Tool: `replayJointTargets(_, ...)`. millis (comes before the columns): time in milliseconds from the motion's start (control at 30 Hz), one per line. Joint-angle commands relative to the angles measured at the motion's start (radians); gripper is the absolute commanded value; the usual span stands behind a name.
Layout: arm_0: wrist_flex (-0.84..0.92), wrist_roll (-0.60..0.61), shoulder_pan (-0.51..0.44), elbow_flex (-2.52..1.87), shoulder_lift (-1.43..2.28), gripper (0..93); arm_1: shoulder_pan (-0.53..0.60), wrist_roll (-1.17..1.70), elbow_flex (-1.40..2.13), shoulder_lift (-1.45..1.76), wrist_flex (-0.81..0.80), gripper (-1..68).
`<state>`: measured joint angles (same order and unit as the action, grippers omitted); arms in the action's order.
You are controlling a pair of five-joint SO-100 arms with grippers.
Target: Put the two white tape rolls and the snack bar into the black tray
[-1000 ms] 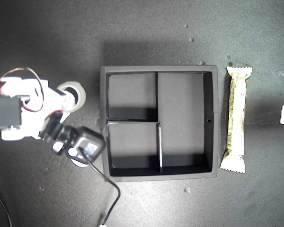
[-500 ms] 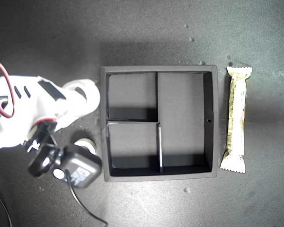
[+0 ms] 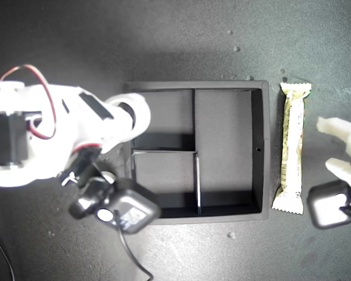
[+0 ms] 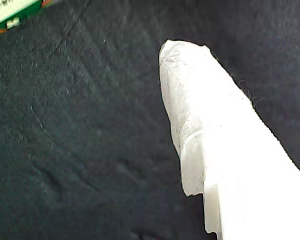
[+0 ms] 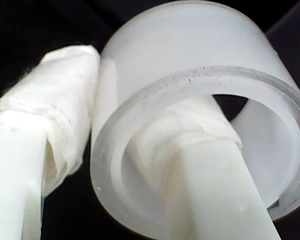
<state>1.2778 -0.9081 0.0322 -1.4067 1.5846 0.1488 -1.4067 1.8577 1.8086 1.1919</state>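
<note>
The black tray (image 3: 196, 85) lies in the middle of the exterior view with all its compartments empty. My second gripper (image 3: 131, 114) is shut on a white tape roll (image 3: 139, 112), held over the tray's upper-left corner in the exterior view. In the second wrist view one finger (image 5: 55, 100) presses outside the roll (image 5: 200, 45) and the other sits inside its hole. A sliver of the other white roll (image 3: 109, 177) shows under that arm. The snack bar (image 3: 294, 146) lies along the tray's right wall in the exterior view. My first gripper (image 3: 336, 146) stands open just right of it.
The second arm's black camera (image 3: 128, 211) and its cable (image 3: 134, 257) hang over the tray's lower-left corner in the exterior view. Small crumbs (image 3: 231, 235) dot the dark tabletop. The first wrist view shows one white finger (image 4: 210, 130) above bare table.
My second gripper has carried the tape roll rightward from beside the tray to over its corner. My first gripper has come in from the exterior view's right edge toward the snack bar.
</note>
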Motion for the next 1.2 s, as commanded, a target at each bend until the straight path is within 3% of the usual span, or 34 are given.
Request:
replayJointTargets(0, 0.032, 0.005, 0.006, 0.147, -0.069, 0.1, 0.006, 0.922, -0.133, -0.101, 0.044, 23.6)
replayJointTargets(300, 0.155, -0.006, -0.009, 0.413, -0.299, 0.1, -0.014, 0.834, -0.296, -0.291, 0.130, 25.7)
replayJointTargets(400, 0.179, -0.006, -0.009, 0.457, -0.328, 0.1, -0.123, 0.322, -0.308, -0.265, 0.242, 22.5)
replayJointTargets(500, 0.207, 0.000, -0.011, 0.500, -0.350, 0.1, -0.124, -0.143, -0.324, -0.206, 0.296, 19.0)
replayJointTargets(700, 0.238, 0.006, -0.017, 0.554, -0.373, 0.1, -0.150, -0.494, -0.267, -0.219, 0.374, 20.5)
replayJointTargets(767, 0.241, 0.011, -0.017, 0.557, -0.373, 0.1, -0.138, -0.394, -0.267, -0.221, 0.333, 20.0)
replayJointTargets(1000, 0.279, 0.011, -0.014, 0.572, -0.377, 0.1, -0.015, 0.440, -0.411, -0.219, 0.235, 19.8)
replayJointTargets(1167, 0.295, -0.003, -0.028, 0.566, -0.374, 0.1, 0.066, 0.680, -0.439, -0.221, 0.250, 18.3)
